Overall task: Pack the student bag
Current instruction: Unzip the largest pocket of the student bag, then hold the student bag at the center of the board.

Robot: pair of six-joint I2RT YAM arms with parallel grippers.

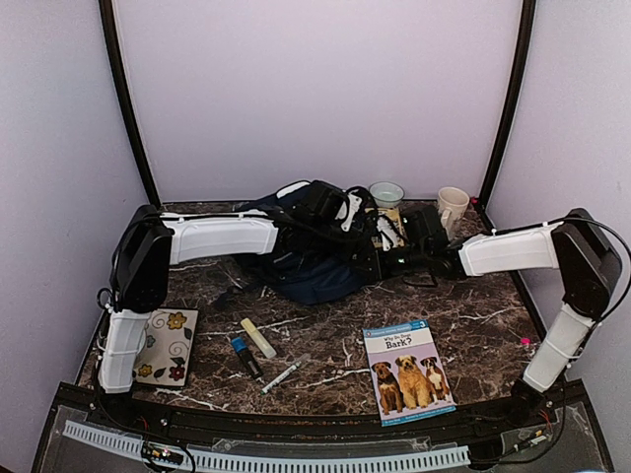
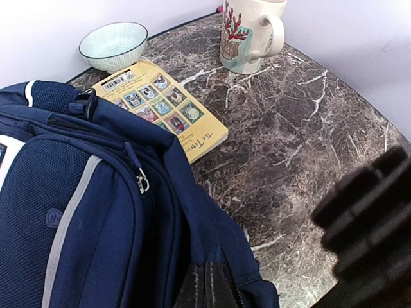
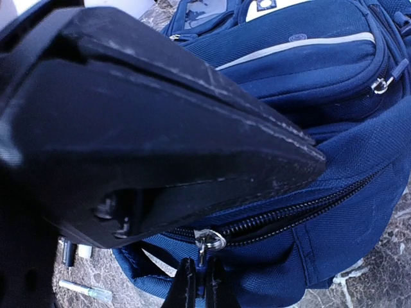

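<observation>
Right wrist view: the zipper pull point(image 3: 207, 241) of the bag point(image 3: 308, 58) is pinched by the right gripper point(image 3: 200, 269), jaws pressed together; bag cloth is nipped by the left gripper point(image 2: 210, 283). The bag is slumped midway along the far edge of the table point(image 1: 483, 325). It is judged soft, floppy, best held by seams.

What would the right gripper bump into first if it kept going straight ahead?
The zipper pull of the student bag, directly ahead of the right gripper; its tips seem to be pinching it.
</observation>
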